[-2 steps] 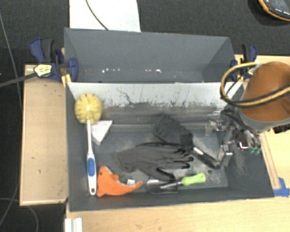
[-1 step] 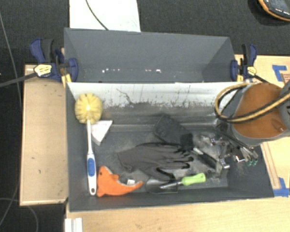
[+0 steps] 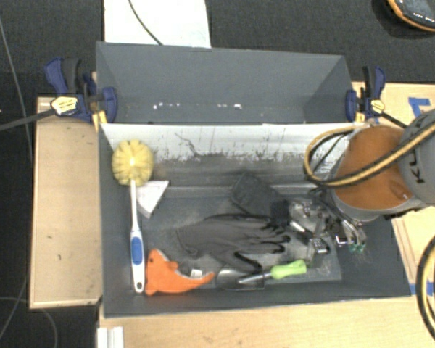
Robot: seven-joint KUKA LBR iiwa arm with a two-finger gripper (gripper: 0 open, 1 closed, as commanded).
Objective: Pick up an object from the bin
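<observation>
My gripper (image 3: 311, 229) is low in the right part of the bin, under the orange wrist cover. It sits at the right edge of a black glove (image 3: 221, 239) that lies spread across the bin's middle. A second dark, crumpled glove (image 3: 255, 193) lies just behind and left of the gripper. A tool with a bright green handle (image 3: 288, 270) lies in front of the gripper, its dark metal shaft pointing left under the glove's fingertips. The view does not show anything held by the gripper.
Along the left wall lies a dish brush with a yellow round head (image 3: 133, 161) and a white and blue handle. A white triangular scrap (image 3: 151, 195) lies beside it. An orange plastic piece (image 3: 167, 275) rests at the front left.
</observation>
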